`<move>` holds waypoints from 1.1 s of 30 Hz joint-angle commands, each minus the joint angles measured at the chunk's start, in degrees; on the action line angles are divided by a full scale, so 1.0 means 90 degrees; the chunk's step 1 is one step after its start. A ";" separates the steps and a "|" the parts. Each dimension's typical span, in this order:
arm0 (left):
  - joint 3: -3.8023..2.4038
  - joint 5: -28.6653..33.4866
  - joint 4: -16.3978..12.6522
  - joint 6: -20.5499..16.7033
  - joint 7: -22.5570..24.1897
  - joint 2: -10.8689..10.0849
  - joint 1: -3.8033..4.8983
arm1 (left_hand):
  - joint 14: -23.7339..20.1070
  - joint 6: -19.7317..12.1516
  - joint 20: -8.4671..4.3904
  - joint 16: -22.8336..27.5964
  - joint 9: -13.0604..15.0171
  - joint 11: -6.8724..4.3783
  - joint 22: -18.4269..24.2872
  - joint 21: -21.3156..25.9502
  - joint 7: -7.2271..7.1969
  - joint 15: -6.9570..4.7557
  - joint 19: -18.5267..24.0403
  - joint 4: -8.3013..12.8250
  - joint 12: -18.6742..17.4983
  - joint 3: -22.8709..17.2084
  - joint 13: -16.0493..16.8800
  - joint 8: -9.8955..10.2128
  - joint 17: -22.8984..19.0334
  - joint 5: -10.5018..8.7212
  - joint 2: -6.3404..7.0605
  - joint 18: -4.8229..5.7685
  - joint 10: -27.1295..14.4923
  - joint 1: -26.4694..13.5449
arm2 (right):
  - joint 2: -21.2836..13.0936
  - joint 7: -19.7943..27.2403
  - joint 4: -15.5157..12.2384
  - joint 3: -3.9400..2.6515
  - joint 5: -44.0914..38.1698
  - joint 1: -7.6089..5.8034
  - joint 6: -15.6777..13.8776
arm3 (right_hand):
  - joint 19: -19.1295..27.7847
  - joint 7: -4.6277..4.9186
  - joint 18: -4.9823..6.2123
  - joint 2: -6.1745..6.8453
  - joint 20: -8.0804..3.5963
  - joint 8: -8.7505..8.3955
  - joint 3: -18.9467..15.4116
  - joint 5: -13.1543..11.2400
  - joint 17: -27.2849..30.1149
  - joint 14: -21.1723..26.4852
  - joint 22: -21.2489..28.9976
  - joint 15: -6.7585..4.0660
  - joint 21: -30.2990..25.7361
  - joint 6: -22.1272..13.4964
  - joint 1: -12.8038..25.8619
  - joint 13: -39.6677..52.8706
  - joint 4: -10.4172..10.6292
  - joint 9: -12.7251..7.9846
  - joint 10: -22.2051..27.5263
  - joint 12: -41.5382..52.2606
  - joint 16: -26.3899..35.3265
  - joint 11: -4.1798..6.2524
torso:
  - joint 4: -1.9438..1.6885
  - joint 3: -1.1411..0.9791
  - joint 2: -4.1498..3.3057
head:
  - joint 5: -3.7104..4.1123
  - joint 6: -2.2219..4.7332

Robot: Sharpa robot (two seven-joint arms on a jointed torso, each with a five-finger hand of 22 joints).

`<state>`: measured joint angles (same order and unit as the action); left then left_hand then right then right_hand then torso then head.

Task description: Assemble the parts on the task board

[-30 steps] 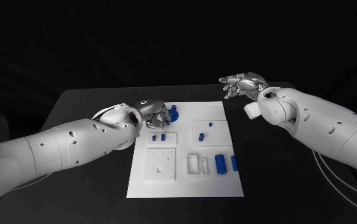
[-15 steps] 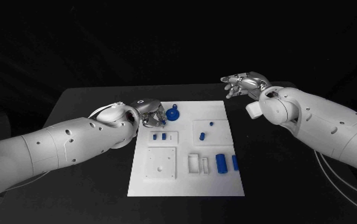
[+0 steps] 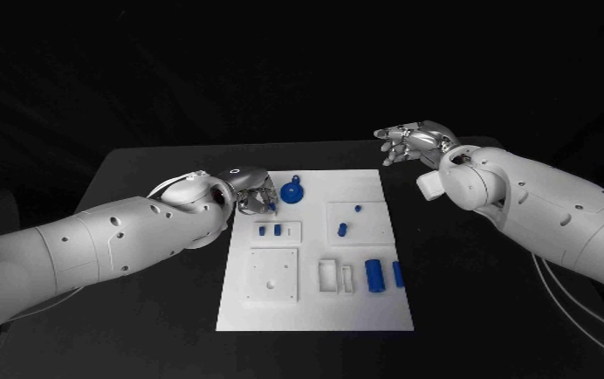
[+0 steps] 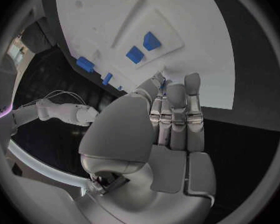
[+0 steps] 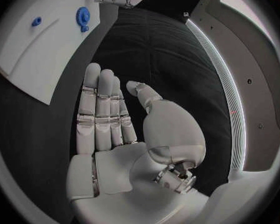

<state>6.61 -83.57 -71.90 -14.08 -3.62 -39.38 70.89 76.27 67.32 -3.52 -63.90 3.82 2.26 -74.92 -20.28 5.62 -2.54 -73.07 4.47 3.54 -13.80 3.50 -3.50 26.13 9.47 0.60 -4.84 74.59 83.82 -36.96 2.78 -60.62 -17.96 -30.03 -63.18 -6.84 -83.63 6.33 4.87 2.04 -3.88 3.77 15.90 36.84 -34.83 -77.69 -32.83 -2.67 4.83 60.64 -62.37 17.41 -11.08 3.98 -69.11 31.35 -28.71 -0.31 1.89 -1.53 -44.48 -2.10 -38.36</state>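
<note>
1. Since one second ago the left hand [image 3: 256,189] has drawn back toward 9 o'clock, off the round blue part [image 3: 292,191]; that part, then partly covered by the fingers, now lies fully exposed on the task board [image 3: 315,309], close to the board's 12 o'clock edge.
2. Left hand now sits at the board's 10 o'clock corner, just beside the round blue part; fingers lie side by side, extended, thumb folded in alongside them; a small blue peg is seen held in it in the left wrist view [image 4: 171,129].
3. Right hand [image 3: 409,144] is unchanged in position, raised off the board at 1 o'clock, well apart from it; in the right wrist view [image 5: 109,119] the fingers are straight and together, thumb standing apart, palm empty.
4. Two small blue blocks [image 3: 268,231] stand on a raised plate at the board's 9 o'clock side, near the left hand.
5. Two small blue pegs [image 3: 349,219] stand on a raised plate toward 3 o'clock of the board's middle.
6. Blue cylinder [image 3: 373,275] and a slimmer blue bar [image 3: 396,274] lie side by side at the board's 4 o'clock area, just beside the white slotted holders [image 3: 335,278].
7. Blank white square plate [image 3: 271,280] occupies the 7 o'clock area.
</note>
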 commanded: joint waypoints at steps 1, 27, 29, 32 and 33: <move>-0.0002 -0.0023 0.0009 0.0161 -0.0017 0.0023 0.0005 | 0.0005 -0.0012 0.0002 0.0020 0.0009 0.0011 -0.0130 0.0015 0.0013 0.0015 0.0041 0.0049 -0.0014 -0.0004 0.0005 -0.0013 0.0008 0.0010 0.0005 -0.0122 -0.0050 0.0030 | 0.0005 0.0049 0.0001 -0.0005 -0.0028 -0.0001 0.0047 | -0.0013 -0.0004 -0.0054 0.0057 0.0014 -0.0018 -0.0003 0.0032 0.0009 -0.0049 0.0006 0.0004 -0.0028 0.0030 -0.0017 -0.0011 -0.0001 0.0003 -0.0063 -0.0042 0.0022 -0.0001 | 0.0006 -0.0001 -0.0002 | -0.0004 -0.0003; 0.0002 -0.0023 0.0050 0.0405 -0.0073 0.0109 0.0002 | -0.0012 -0.0015 0.0000 0.0038 0.0010 0.0012 -0.0131 -0.0006 0.0014 0.0014 0.0066 0.0059 -0.0014 -0.0002 0.0005 -0.0013 0.0020 0.0004 -0.0009 -0.0116 -0.0052 0.0029 | 0.0003 0.0048 -0.0004 -0.0005 -0.0037 -0.0001 0.0035 | -0.0022 -0.0005 -0.0055 0.0057 0.0013 -0.0019 -0.0015 0.0038 0.0010 -0.0057 0.0056 0.0004 -0.0023 0.0030 -0.0020 -0.0017 -0.0001 0.0002 -0.0066 -0.0053 0.0039 0.0000 | -0.0001 0.0009 0.0000 | -0.0008 -0.0006; 0.0003 -0.0023 0.0061 0.0429 -0.0091 0.0114 0.0002 | -0.0012 -0.0015 0.0000 0.0038 0.0010 0.0012 -0.0131 -0.0006 0.0014 0.0014 0.0066 0.0059 -0.0014 -0.0002 0.0005 -0.0013 0.0020 0.0004 -0.0009 -0.0116 -0.0052 0.0029 | 0.0001 0.0048 -0.0003 -0.0005 -0.0036 -0.0001 0.0035 | -0.0022 -0.0005 -0.0055 0.0057 0.0013 -0.0019 -0.0015 0.0038 0.0010 -0.0057 0.0056 0.0004 -0.0023 0.0030 -0.0020 -0.0017 -0.0001 0.0002 -0.0066 -0.0053 0.0039 0.0000 | 0.0001 0.0006 -0.0003 | -0.0006 -0.0009; 0.0004 -0.0027 0.0077 0.0448 -0.0104 0.0119 0.0001 | -0.0017 -0.0012 -0.0001 0.0041 0.0010 0.0012 -0.0132 -0.0013 0.0014 0.0014 0.0075 0.0069 -0.0013 -0.0003 0.0005 -0.0013 0.0022 0.0004 -0.0013 -0.0115 -0.0050 0.0038 | 0.0002 0.0052 -0.0005 -0.0005 -0.0036 -0.0001 0.0035 | -0.0022 -0.0005 -0.0055 0.0057 0.0013 -0.0019 -0.0015 0.0038 0.0010 -0.0057 0.0056 0.0004 -0.0023 0.0030 -0.0020 -0.0017 -0.0001 0.0002 -0.0066 -0.0053 0.0039 0.0000 | 0.0007 0.0002 -0.0002 | -0.0005 -0.0008; 0.0004 -0.0028 0.0082 0.0451 -0.0106 0.0121 0.0001 | -0.0018 -0.0010 -0.0001 0.0042 0.0010 0.0012 -0.0133 -0.0017 0.0015 0.0014 0.0077 0.0072 -0.0013 -0.0002 0.0005 -0.0014 0.0023 0.0004 -0.0013 -0.0115 -0.0049 0.0038 | 0.0002 0.0053 -0.0007 -0.0005 -0.0036 -0.0001 0.0034 | -0.0022 -0.0005 -0.0055 0.0057 0.0013 -0.0019 -0.0015 0.0038 0.0010 -0.0057 0.0056 0.0004 -0.0023 0.0030 -0.0020 -0.0017 -0.0001 0.0002 -0.0066 -0.0053 0.0039 0.0000 | 0.0007 0.0001 -0.0002 | -0.0007 -0.0010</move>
<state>6.61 -83.58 -71.24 -11.45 -4.22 -38.43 70.92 76.27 67.17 -3.38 -63.90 3.81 2.25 -74.91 -20.28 5.47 -2.54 -72.78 4.75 3.54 -13.78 3.47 -3.47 26.28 9.46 0.61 -5.31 74.59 83.82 -36.96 2.78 -60.63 -17.96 -30.11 -63.18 -6.84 -83.63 6.24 4.83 2.04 -3.89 3.77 15.90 36.83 -34.78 -77.69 -32.38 -2.67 4.83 60.73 -62.38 17.31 -11.08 3.98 -69.24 31.01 -28.71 -0.18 1.89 -1.48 -44.48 -2.15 -38.45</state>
